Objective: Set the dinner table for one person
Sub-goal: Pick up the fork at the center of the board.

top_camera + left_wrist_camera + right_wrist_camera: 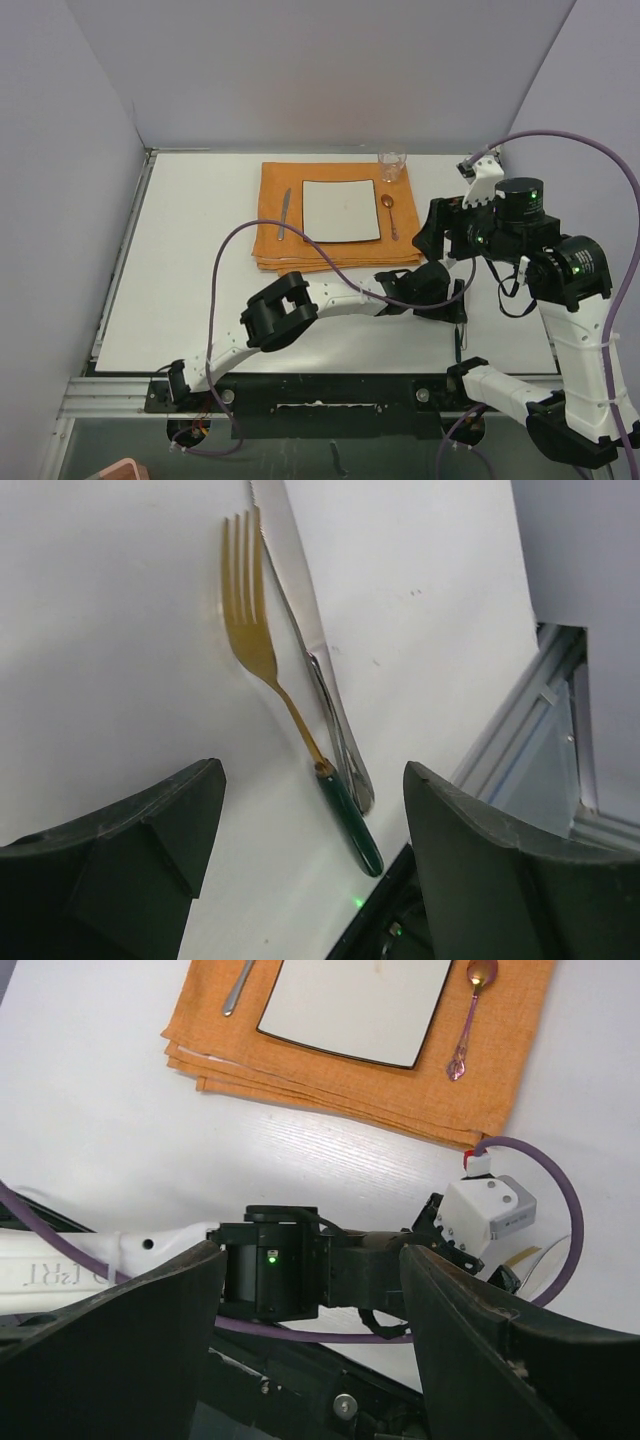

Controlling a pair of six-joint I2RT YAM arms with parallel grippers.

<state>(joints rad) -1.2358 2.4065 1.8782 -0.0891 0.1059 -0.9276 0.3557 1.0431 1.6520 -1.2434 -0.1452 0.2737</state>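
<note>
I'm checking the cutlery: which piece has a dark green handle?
The gold-tined fork on the white tabletop; the plain silver knife beside it is silver all over.

Only readable text for you: "I2RT", grey letters printed on the left arm's white link (60,1265), bottom-left in the right wrist view. The other two views give you nothing legible.

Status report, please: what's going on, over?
Both grippers open, empty. Left gripper over fork on table; right gripper hovering. Plate, knife, spoon on cloth, glass at corner. Second knife crowds fork.
</note>
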